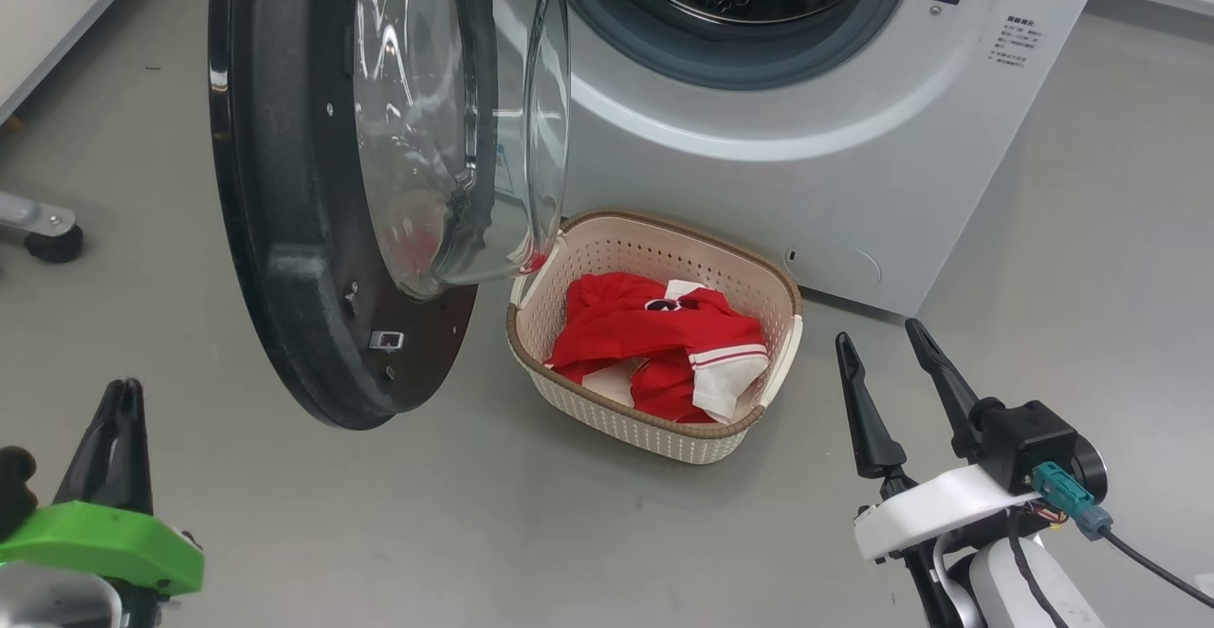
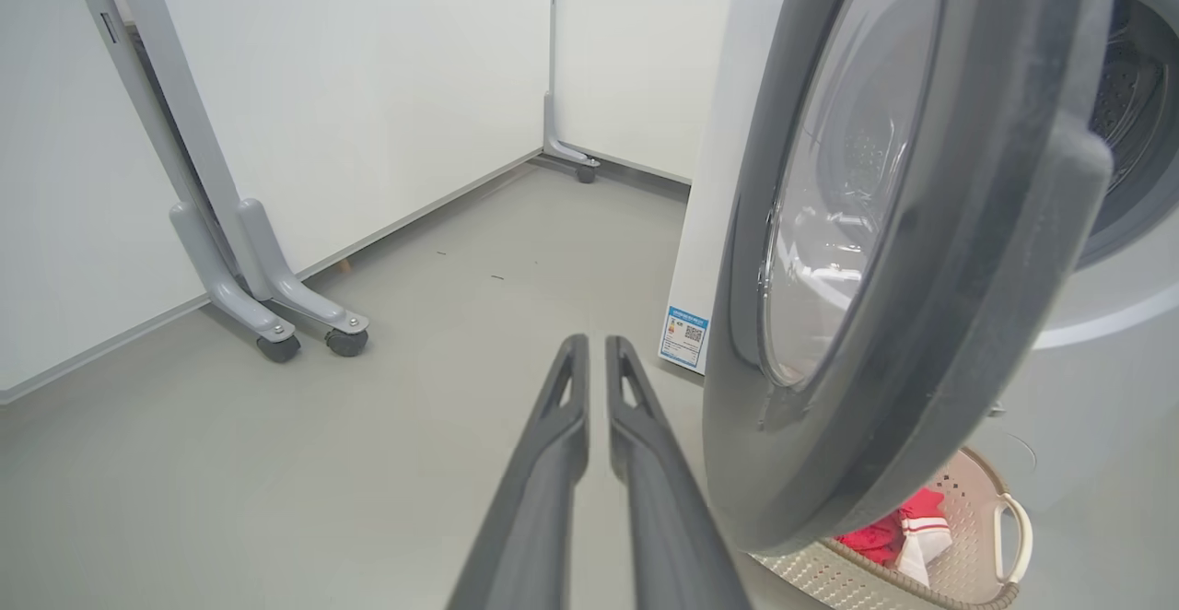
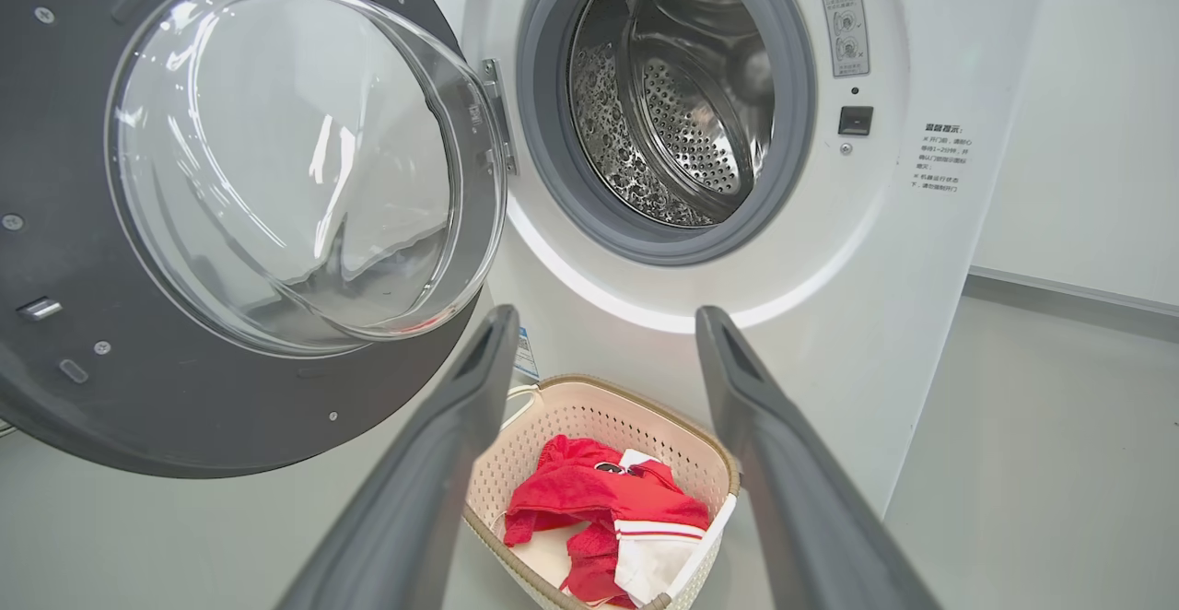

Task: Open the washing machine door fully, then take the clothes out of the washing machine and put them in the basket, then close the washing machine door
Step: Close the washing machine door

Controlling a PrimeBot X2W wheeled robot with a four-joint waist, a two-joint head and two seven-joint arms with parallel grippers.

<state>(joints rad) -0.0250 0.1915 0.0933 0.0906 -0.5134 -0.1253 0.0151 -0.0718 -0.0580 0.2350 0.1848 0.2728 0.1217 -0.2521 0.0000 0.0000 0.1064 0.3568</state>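
The white washing machine (image 1: 816,163) (image 3: 884,251) stands with its round black door (image 1: 285,230) (image 2: 921,315) (image 3: 110,389) swung wide open, the glass bowl window bulging toward the drum. The speckled drum (image 3: 672,103) holds no clothes that I can see. Red clothes with white trim (image 1: 664,343) (image 3: 608,518) (image 2: 898,527) lie in the cream basket (image 1: 778,305) (image 3: 589,416) on the floor before the machine. My left gripper (image 1: 123,391) (image 2: 589,345) is shut, low left of the door. My right gripper (image 1: 877,334) (image 3: 603,320) is open and empty, right of the basket.
Grey floor (image 1: 474,533) spreads around the basket. White partition panels on wheeled grey feet (image 2: 304,324) stand to the left; one caster (image 1: 52,244) shows at the far left. A blue sticker (image 2: 683,337) marks the machine's lower front.
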